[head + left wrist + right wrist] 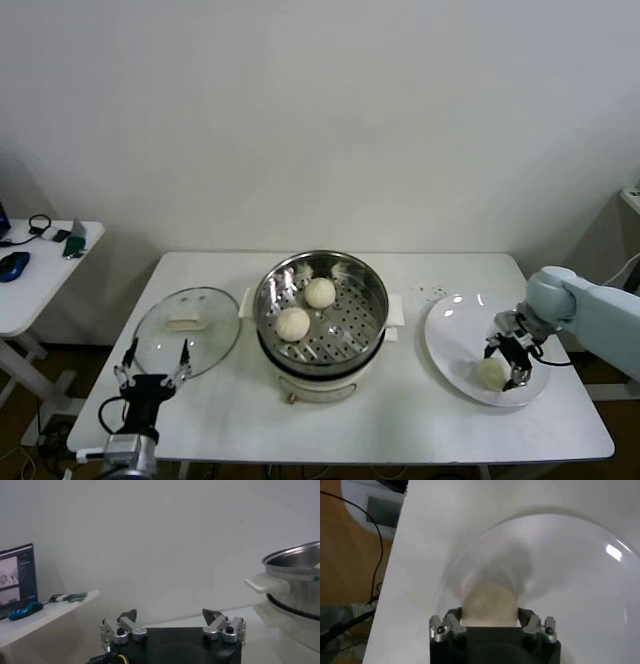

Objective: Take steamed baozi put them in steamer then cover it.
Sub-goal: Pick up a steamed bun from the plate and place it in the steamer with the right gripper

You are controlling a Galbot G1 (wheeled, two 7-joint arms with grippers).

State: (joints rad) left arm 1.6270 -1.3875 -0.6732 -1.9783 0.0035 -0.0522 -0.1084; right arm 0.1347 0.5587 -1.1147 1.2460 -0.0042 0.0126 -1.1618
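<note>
My right tool (514,362) is clamped around a small round cream-white dough bun (489,604) on the flat white plate (452,335). Beyond it, the round shiny steel steamer (368,288) holds two buns. My left tool (152,364) hangs spread apart beside the clear glass cover (215,330) lying on the white worktop (400,420).

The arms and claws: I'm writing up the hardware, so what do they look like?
The right arm has a smooth pale grey-blue shell with a rounded joint. Both the right claw and left claw are black, with silver metal finger brackets and black tips. Black cables trail beside each.
</note>
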